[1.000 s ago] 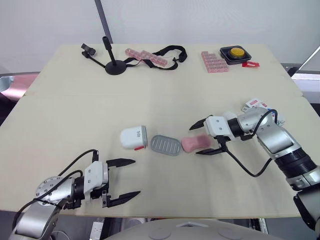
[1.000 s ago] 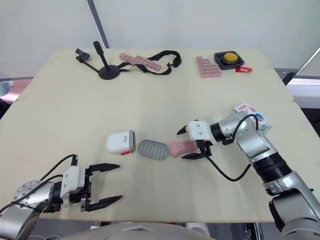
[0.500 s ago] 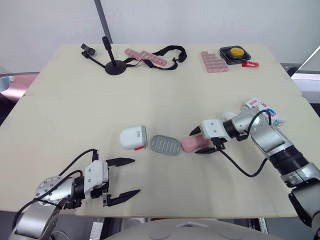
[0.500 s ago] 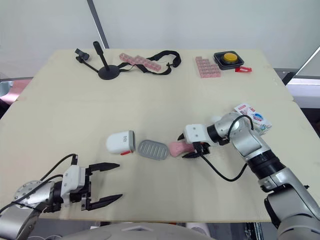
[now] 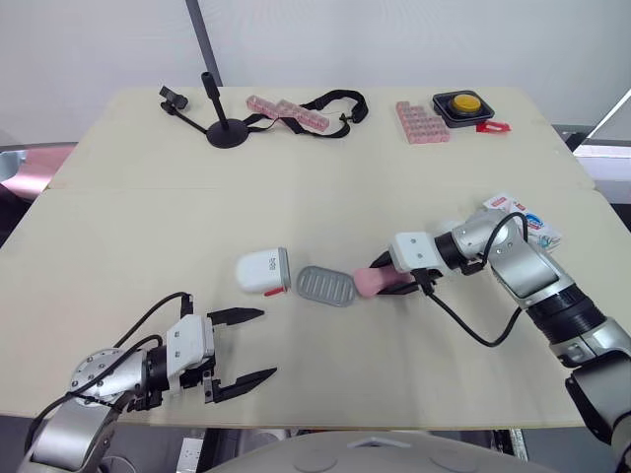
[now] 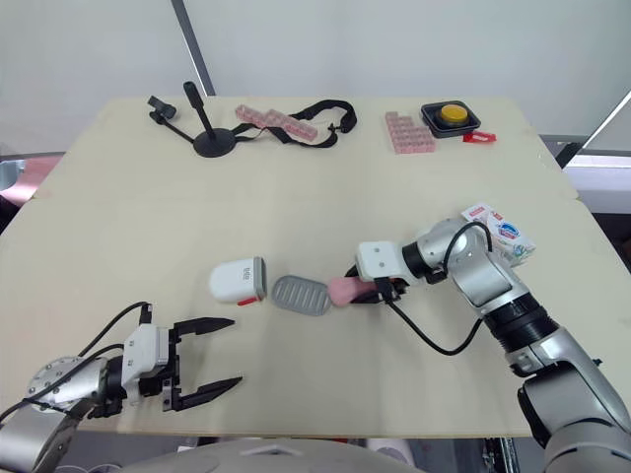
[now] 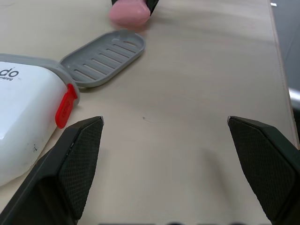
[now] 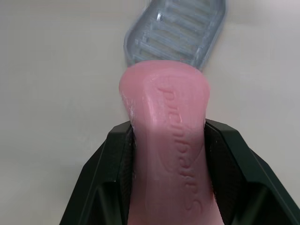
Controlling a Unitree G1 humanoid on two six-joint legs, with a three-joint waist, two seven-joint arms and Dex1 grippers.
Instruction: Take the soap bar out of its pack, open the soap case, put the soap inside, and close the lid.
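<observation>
On the pale wooden table (image 5: pixel 325 187), the left gripper (image 5: pixel 267 343) sits at seven o'clock, fingers spread and empty. At centre, the white red-latched soap case (image 5: pixel 262 271) lies beside a grey ribbed tray (image 5: pixel 327 286), seemingly its opened half. The right gripper (image 5: pixel 386 279) clamps the unwrapped pink soap bar (image 5: pixel 365 284) at the tray's edge, its white-and-blue carton pack (image 5: pixel 523 219) at three o'clock, so seating and closing remain.

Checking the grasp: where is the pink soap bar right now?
In the eye views the soap bar is just right of the table's middle, gripped by the right gripper, its free end beside the grey soap tray.
</observation>
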